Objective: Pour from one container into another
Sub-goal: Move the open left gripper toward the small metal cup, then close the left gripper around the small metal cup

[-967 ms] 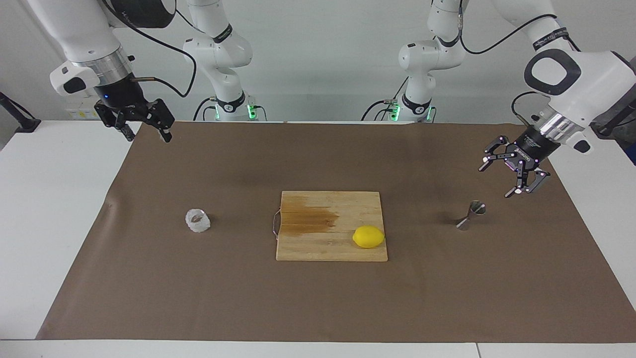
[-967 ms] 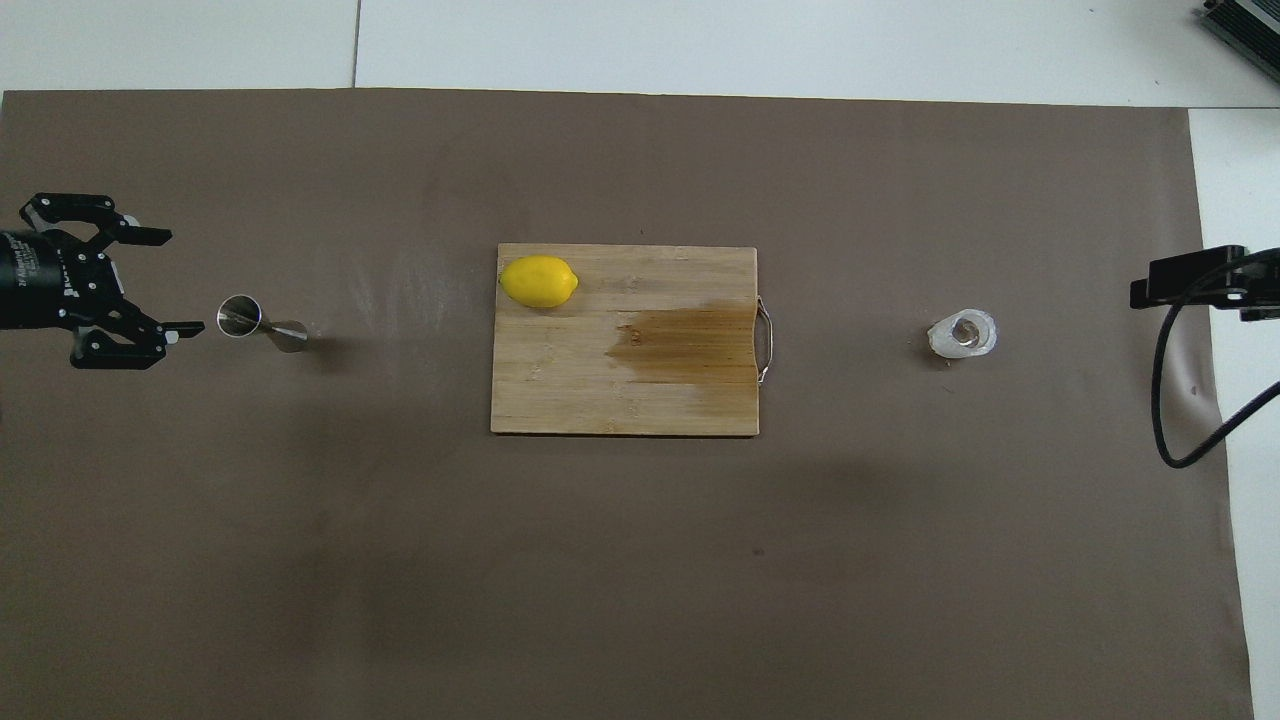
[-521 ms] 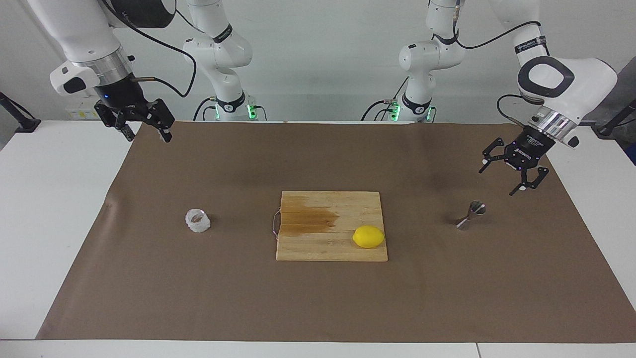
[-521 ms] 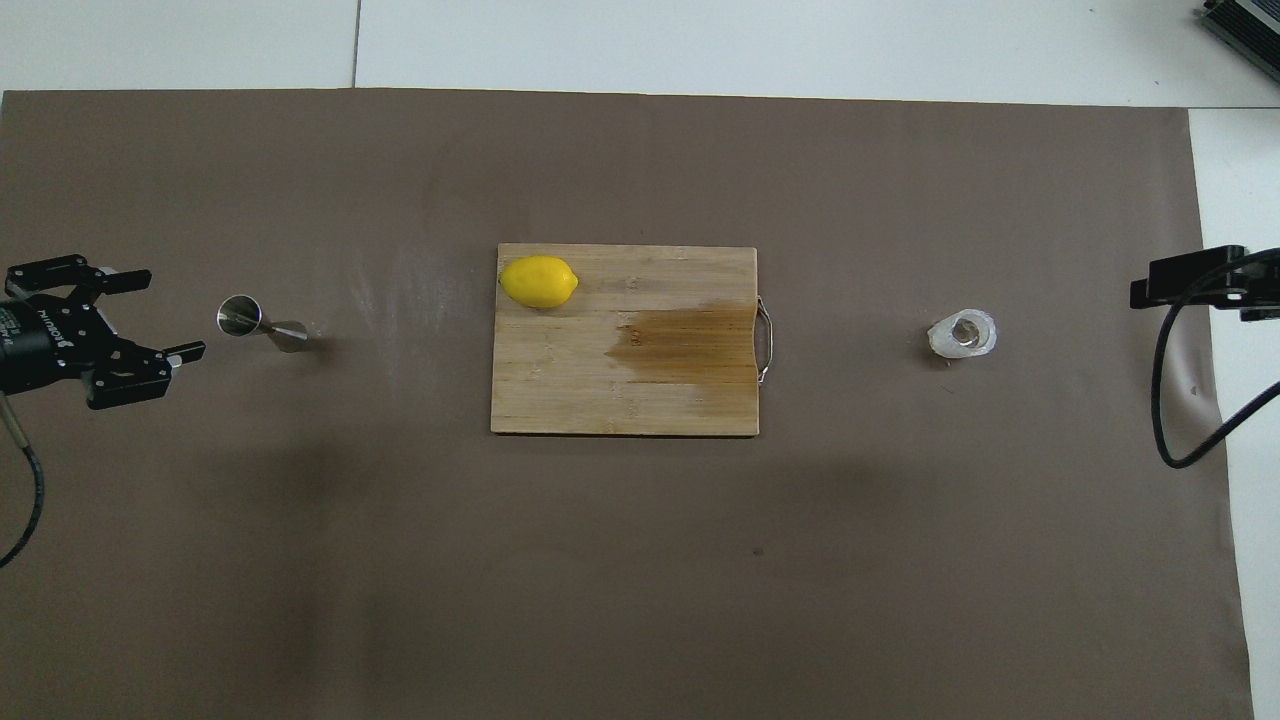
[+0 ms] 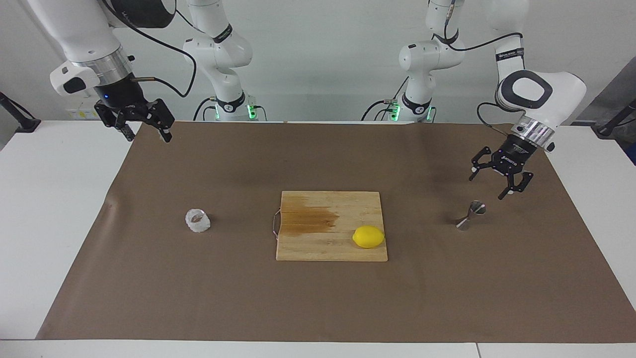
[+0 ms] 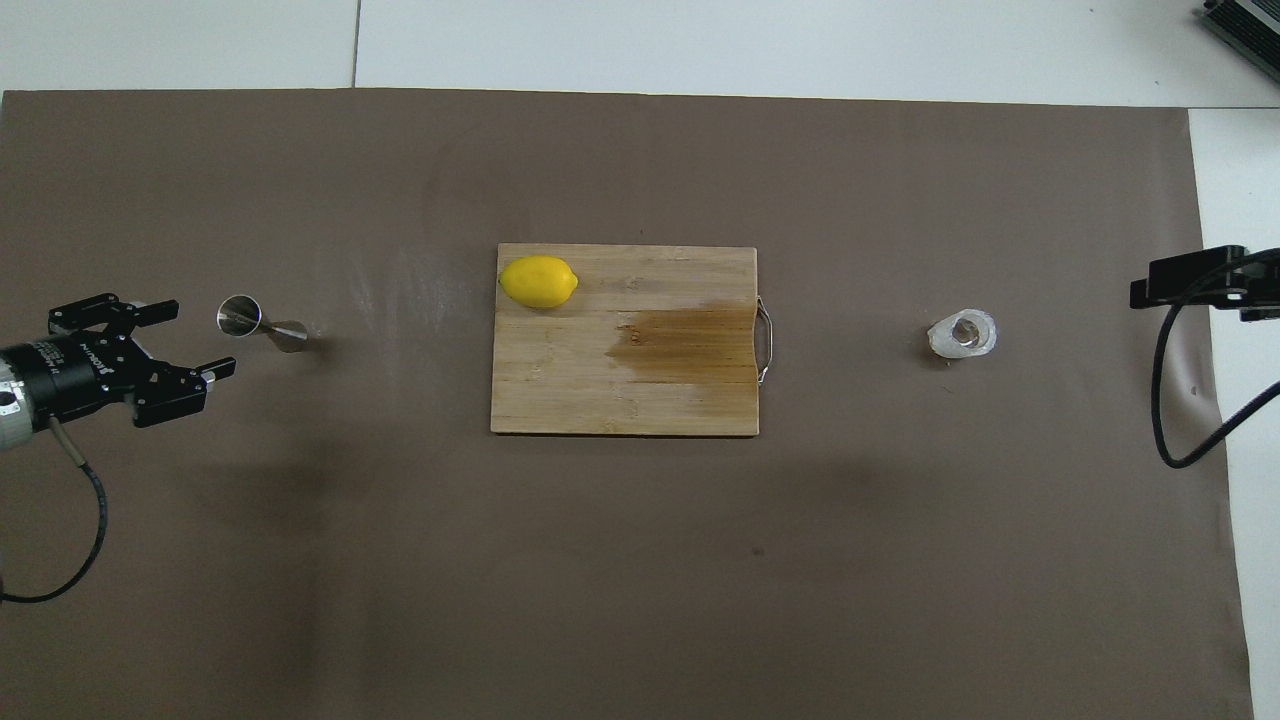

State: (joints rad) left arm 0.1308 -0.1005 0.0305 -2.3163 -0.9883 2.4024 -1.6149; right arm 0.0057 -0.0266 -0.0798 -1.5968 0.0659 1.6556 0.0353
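While upright, jigger axis vert. | left hand open nearby

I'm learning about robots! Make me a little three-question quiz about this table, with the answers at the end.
1. True or false: the lemon sits on the cutting board.
2. Which gripper is closest to the metal jigger?
A) left gripper
B) right gripper
3. Fill in: the small glass cup stands on the brown ____, toward the right arm's end of the table.

Key
1. True.
2. A. It is open, near the jigger, not touching it. The right gripper waits, open, over the mat's right edge.
3. Mat.
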